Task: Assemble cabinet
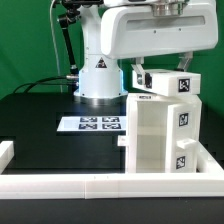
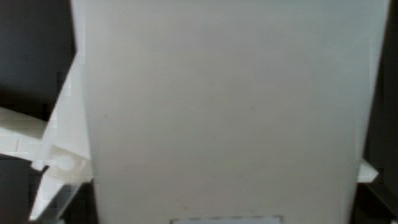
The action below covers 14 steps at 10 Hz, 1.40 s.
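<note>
The cabinet (image 1: 160, 130) is a tall white box with square tags, standing upright at the exterior view's right against the front wall. A white tagged top part (image 1: 168, 84) sits at its upper end. My gripper (image 1: 138, 78) reaches down from above onto this upper end. In the wrist view a broad white cabinet panel (image 2: 222, 100) fills the picture and spans the whole gap of the gripper (image 2: 210, 205); one fingertip (image 2: 54, 198) shows at its edge, the other barely at the opposite edge. The jaws press on the panel's two sides.
The marker board (image 1: 90, 124) lies flat on the black table in front of the robot base (image 1: 98, 80). A low white wall (image 1: 60, 183) runs along the front, with a short piece at the exterior view's left (image 1: 5, 150).
</note>
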Tool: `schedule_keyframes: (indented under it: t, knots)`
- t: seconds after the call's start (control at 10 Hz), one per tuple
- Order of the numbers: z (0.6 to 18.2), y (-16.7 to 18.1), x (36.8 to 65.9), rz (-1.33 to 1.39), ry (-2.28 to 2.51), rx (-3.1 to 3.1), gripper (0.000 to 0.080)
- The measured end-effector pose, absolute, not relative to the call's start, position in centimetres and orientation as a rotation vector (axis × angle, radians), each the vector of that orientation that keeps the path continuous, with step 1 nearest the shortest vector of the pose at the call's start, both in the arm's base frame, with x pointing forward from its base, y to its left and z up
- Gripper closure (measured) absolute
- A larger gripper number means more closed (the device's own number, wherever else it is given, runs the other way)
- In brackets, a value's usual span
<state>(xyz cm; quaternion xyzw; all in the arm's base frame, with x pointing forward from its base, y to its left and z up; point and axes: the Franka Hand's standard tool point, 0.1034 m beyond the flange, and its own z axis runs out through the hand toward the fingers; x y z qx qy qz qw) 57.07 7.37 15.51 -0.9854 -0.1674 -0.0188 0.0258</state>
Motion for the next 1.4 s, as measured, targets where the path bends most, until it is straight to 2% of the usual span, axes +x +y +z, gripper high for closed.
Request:
schedule_keyframes:
  t: [1.0,1.4]
  knots:
    - [15.50,7.41,57.25,-0.083,-0.489,-3.051,0.0239]
    - [15.48,7.54,57.22,-0.073,-0.167,-3.079,0.0239]
